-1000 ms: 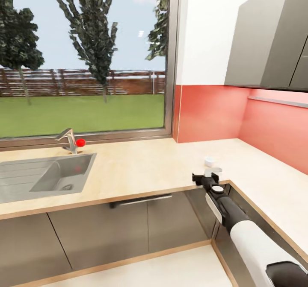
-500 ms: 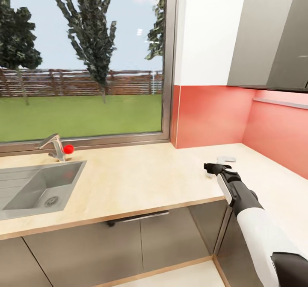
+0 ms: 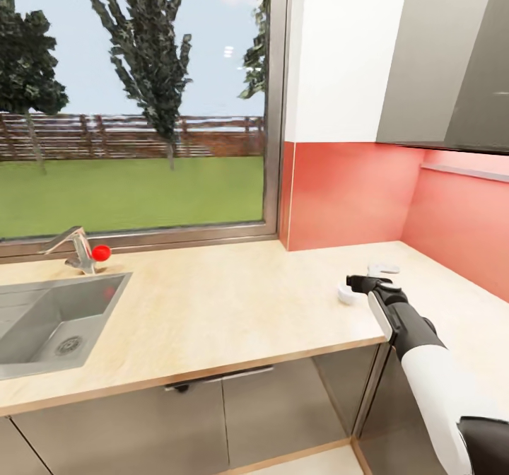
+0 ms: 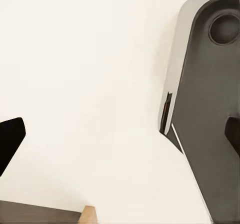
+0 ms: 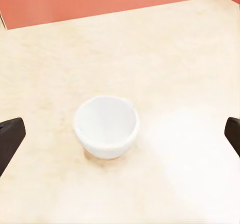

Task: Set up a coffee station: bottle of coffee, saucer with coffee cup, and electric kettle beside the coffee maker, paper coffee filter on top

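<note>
The view has swung rightward and the right gripper [image 3: 362, 282] now hangs over the coffee cup [image 5: 106, 126] on the countertop [image 3: 212, 305], jaws spread wide — closing off-centre could tip it — left jaws' state unclear.

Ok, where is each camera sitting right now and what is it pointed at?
Head view: from the robot's head, looking down over the counter, sink and window; the right arm reaches toward the cup.
Left wrist view: on the left arm, facing a pale surface; a grey and black part of the robot's body shows.
Right wrist view: on the right arm, looking down at the cup between the open right gripper fingertips.
Shared: head and right wrist views both show cup and counter.
</note>
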Tool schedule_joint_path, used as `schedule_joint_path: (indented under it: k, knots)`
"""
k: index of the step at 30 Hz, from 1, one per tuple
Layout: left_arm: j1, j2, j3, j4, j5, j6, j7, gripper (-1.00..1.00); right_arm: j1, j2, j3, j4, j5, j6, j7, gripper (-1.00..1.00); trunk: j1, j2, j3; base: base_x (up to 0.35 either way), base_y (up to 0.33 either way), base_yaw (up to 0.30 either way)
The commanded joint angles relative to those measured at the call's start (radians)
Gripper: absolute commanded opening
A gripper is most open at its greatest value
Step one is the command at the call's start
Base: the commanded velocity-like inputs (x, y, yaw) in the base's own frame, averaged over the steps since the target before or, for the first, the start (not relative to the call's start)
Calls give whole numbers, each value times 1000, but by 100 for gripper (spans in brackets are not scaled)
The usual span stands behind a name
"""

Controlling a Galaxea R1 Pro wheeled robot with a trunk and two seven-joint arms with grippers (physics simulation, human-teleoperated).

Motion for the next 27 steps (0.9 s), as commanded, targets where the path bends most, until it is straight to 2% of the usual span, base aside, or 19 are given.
schedule_joint_path:
  k: [1,10,14,20,27]
  knots:
    - [0,0,6,2,3,2,2,100,-1,0,1,12,-8,4,-5,100,1,-1,-1,199,-146,0]
    - [12,-2,7,2,3,9,2,100,-1,0,3,27,-6,4,-5,100,1,-1,-1,58,-41,0]
    - [13,-3,7,1,3,9,2,100,-1,0,4,68,-5,10,-7,100,1,-1,-1,25,-1,0]
    - [14,-1,9,2,3,10,2,100,-1,0,6,105,-7,45,-7,100,1,-1,-1,259,0,0]
    - [14,-4,9,1,3,10,2,100,-1,1,6,122,-8,52,-6,100,1,-1,-1,238,0,0]
